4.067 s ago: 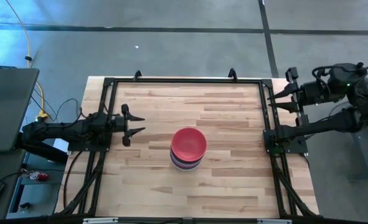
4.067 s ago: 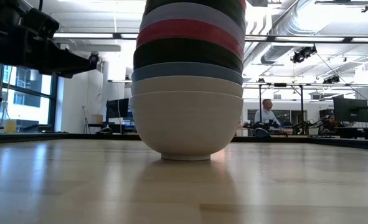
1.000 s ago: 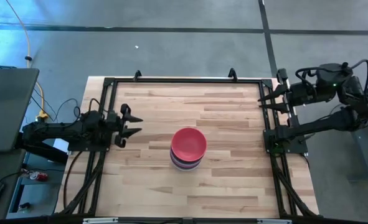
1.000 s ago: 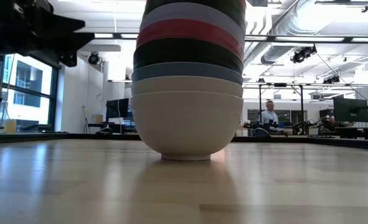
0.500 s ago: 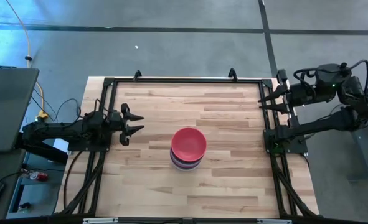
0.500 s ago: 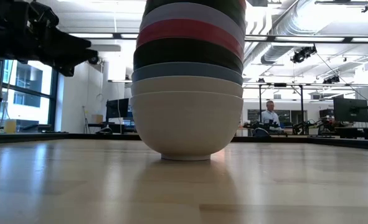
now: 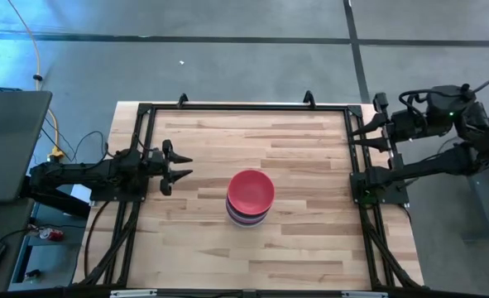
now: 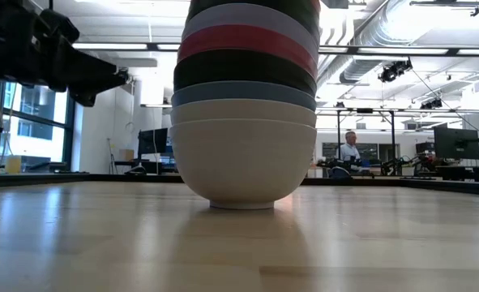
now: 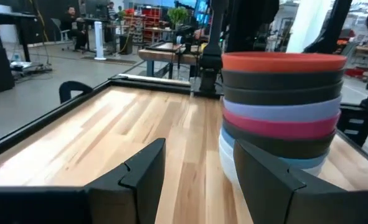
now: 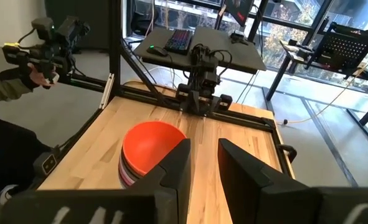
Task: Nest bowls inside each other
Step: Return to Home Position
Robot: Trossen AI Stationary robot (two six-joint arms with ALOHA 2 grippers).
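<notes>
A pale wooden table (image 7: 294, 157) edged by a black frame (image 7: 244, 108) stands on a grey floor, and the low view looks past it into an open workshop where a person (image 8: 350, 148) sits far behind at desks. The stack of bowls (image 7: 251, 199) stands near the middle of the table, all the bowls nested one inside the next. A red bowl (image 7: 251, 189) is on top and a white bowl (image 8: 243, 162) sits at the bottom on the wood. Between them the left wrist view shows bands of black, lavender, magenta, black again and blue. The left gripper (image 7: 184, 165) hovers well to the left of the stack, pointing toward it, its jaws partly open and holding nothing. The right gripper (image 7: 360, 136) is well apart from the stack on the opposite side, over the frame at the table's edge, its jaws parted by a narrower gap and likewise empty. Neither gripper touches the stack.
</notes>
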